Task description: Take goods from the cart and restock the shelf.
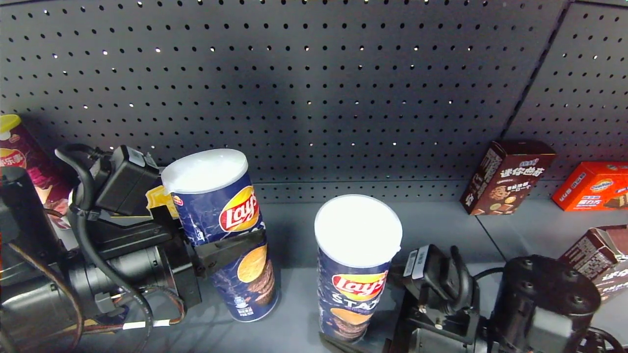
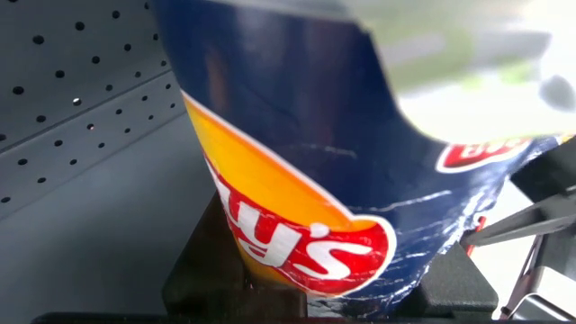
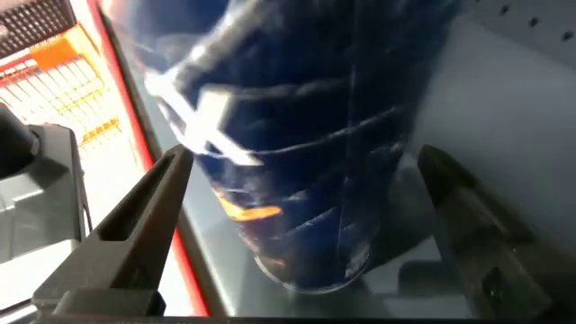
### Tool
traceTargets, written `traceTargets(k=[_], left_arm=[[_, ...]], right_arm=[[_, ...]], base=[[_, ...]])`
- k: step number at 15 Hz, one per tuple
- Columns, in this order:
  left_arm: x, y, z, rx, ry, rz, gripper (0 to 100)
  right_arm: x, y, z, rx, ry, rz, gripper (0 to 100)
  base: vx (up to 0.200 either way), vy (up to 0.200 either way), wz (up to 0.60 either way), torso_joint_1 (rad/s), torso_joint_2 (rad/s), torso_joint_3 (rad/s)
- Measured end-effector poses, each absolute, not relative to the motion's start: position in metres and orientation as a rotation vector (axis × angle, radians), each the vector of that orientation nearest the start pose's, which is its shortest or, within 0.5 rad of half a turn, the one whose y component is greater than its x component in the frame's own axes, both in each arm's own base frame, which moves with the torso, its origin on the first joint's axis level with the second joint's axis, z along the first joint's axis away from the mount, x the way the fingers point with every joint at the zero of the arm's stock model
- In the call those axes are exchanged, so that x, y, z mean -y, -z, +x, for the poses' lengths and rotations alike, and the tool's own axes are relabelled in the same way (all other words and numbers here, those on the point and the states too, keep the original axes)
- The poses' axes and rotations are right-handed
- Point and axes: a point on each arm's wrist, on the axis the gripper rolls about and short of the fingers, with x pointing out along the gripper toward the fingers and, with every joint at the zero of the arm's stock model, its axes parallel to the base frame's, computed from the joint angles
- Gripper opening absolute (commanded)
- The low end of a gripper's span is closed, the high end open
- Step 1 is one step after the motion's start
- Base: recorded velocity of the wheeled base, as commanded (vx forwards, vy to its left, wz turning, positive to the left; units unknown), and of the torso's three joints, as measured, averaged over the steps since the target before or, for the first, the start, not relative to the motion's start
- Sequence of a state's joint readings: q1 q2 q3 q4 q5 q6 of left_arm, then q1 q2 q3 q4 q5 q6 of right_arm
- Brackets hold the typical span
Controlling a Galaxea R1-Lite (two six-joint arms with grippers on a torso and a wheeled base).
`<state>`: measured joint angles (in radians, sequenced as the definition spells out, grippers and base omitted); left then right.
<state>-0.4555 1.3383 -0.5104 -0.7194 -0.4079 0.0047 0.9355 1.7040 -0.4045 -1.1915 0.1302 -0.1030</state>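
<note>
Toppling risk: left claw (image 1: 229,247) grips the left can (image 1: 216,201); right claw (image 3: 306,171), open around the right can (image 1: 355,274), could knock it when withdrawing.

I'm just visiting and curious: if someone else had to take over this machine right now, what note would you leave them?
Left gripper: shut on the left potato-chip can, which leans slightly, its base at or just above the shelf.
Right gripper: around the right potato-chip can, which stands upright on the shelf; open, not gripping it.
Done: both cans have reached the shelf.
Left: probably let go of the left can, check it stands straight, then fetch more goods.
</note>
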Motion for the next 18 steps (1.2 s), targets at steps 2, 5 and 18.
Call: traceTargets(k=[2,5,18], left_arm=[[0.098,-0.204,0.18,-0.109,0.862,0.007,0],[0.098,-0.203,0.18,-0.11,0.859,0.007,0],[0.096,-0.195,0.175,-0.137,0.85,0.009,0]], right_arm=[[-0.201,-0.146,0.14,-0.026,-1.076,-0.13,100],[-0.177,-0.159,0.119,0.018,-1.054,-0.113,100],[-0.13,-0.159,0.081,0.05,-0.922,-0.117,100]], base=[[0.0,0.0,0.0,0.0,0.0,0.0],[0.0,0.0,0.0,0.0,0.0,0.0],[0.0,0.0,0.0,0.0,0.0,0.0]])
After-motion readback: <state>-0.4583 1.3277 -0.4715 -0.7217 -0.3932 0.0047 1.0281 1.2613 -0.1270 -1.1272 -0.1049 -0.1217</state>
